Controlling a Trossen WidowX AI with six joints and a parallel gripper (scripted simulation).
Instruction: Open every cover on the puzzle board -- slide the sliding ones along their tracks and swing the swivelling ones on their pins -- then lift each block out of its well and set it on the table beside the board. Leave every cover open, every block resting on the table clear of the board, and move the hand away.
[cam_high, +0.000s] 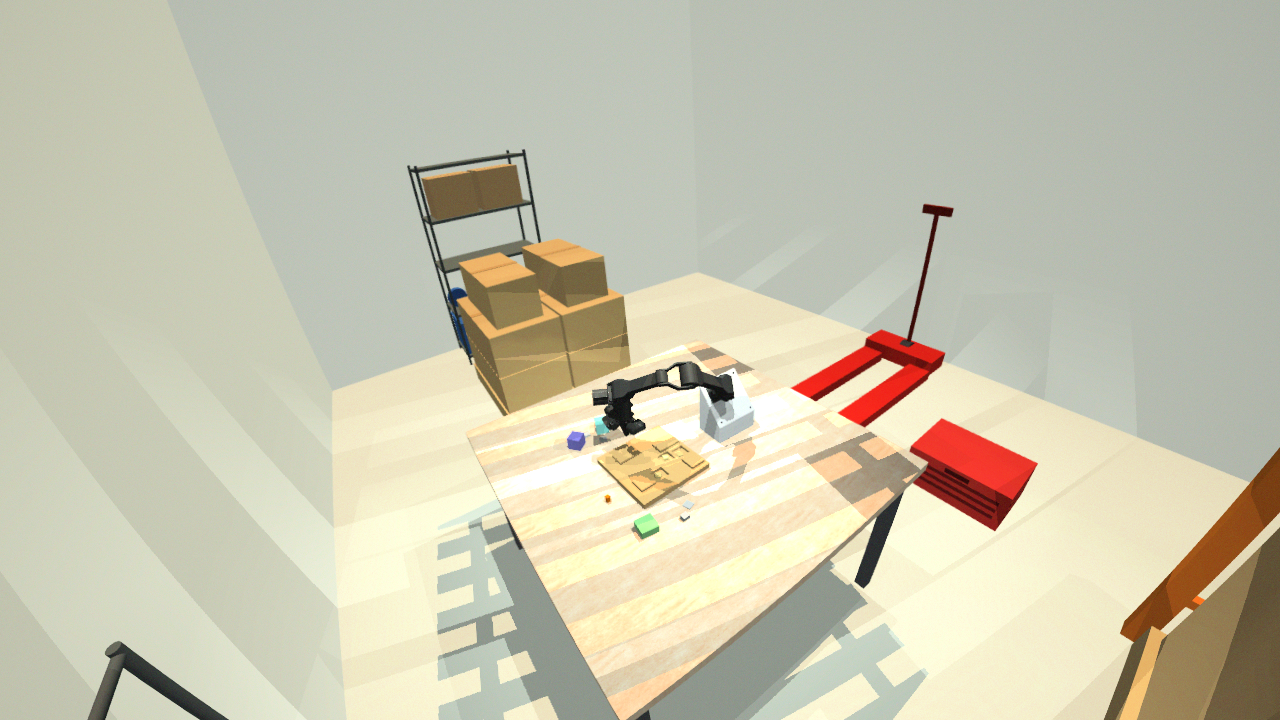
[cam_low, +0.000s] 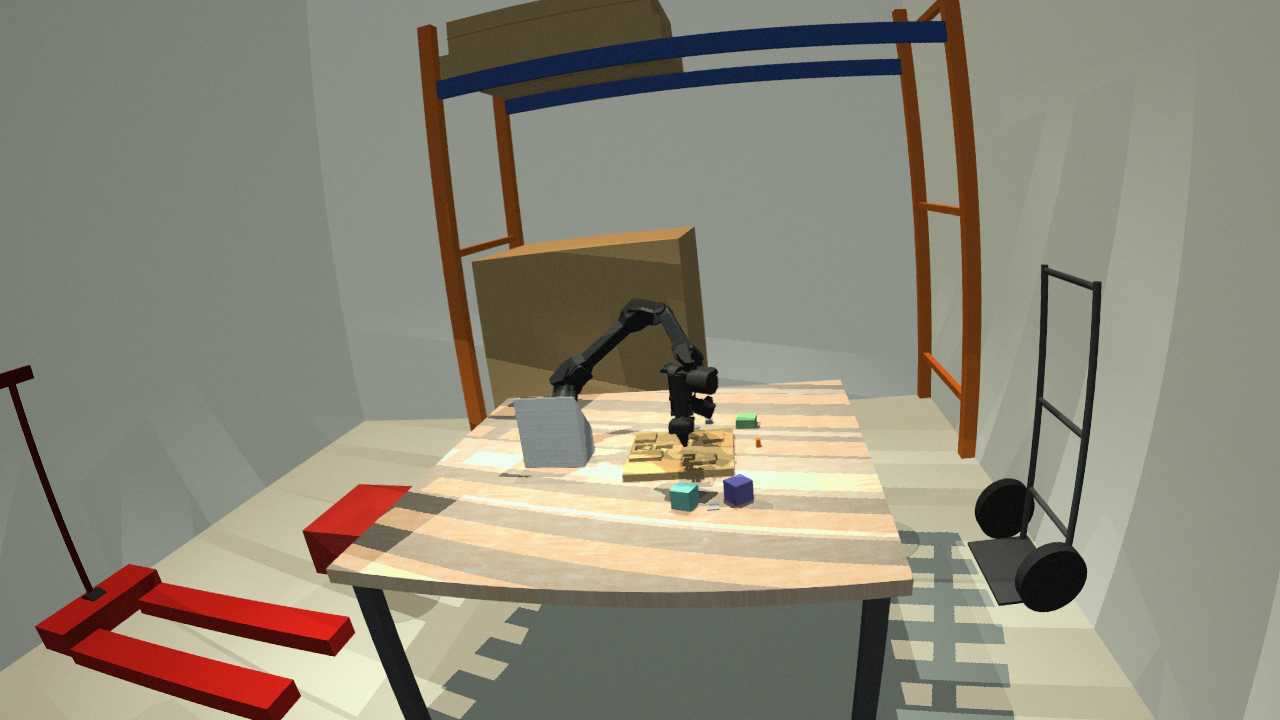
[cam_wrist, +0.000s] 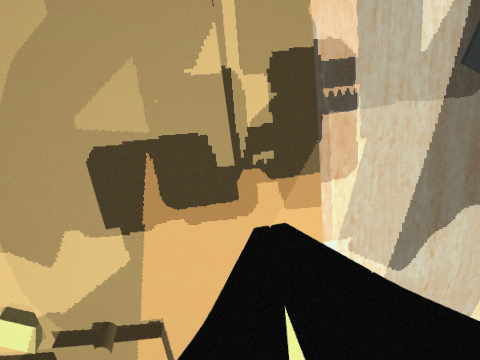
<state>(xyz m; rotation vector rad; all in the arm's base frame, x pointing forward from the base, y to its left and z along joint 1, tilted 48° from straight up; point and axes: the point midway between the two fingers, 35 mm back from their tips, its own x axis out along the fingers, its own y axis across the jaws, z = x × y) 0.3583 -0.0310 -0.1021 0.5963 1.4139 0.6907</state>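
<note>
The wooden puzzle board (cam_high: 646, 500) (cam_low: 666, 475) (cam_wrist: 190, 285) lies on the table, with raised covers and recesses on top; which covers stand open is too small to tell. My gripper (cam_low: 684, 443) (cam_wrist: 271, 240) is shut and empty, pointing down low over the board's side nearest the teal and purple blocks. A purple block (cam_high: 576, 440) (cam_low: 738, 490) and a teal block (cam_high: 600, 427) (cam_low: 684, 497) rest on the table off that side. A green block (cam_high: 646, 526) (cam_low: 746, 420) and a tiny orange block (cam_high: 607, 498) (cam_low: 758, 442) rest off other sides. Shadows darken much of the wrist view.
A small grey piece (cam_high: 684, 517) lies near the green block, and a flat pale piece (cam_low: 713, 507) lies between the teal and purple blocks. The arm's grey base mount (cam_high: 726, 411) (cam_low: 553, 434) stands beside the board.
</note>
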